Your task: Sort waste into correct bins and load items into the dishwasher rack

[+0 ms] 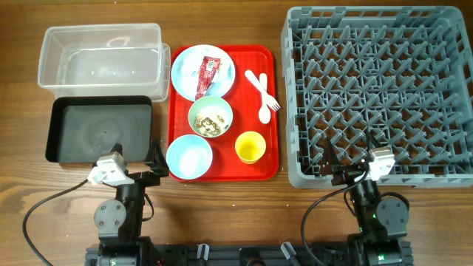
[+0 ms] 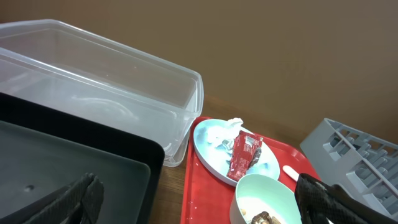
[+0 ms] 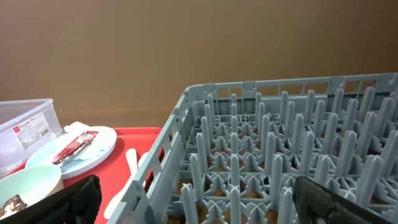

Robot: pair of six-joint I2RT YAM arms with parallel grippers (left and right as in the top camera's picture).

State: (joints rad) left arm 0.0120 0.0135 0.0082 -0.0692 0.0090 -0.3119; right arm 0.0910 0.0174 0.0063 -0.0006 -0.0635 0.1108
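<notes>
Presently, overhead: red serving tray at centre; light blue plate at its 11 o'clock, bearing the red sauce packet, likely light, limp and slick, best pinched at one end; pale green bowl mid-tray with rice scraps; light blue bowl at 7 o'clock and yellow cup at 5 o'clock, seemingly rigid and light, take by the rim; white fork and spoon at 2 o'clock, thin, lying flat, awkward to nip. Clear tub and black tray at 9 o'clock; grey rack at 3 o'clock. Left gripper by the black tray's 5 o'clock corner; right gripper over the rack's 6 o'clock edge.

Left wrist: fingers spread wide, holding and touching nothing; crumpled paper on the plate beside the packet, soft, squeezable.

Right wrist: fingers likewise wide apart, empty; rack pegs ahead.
</notes>
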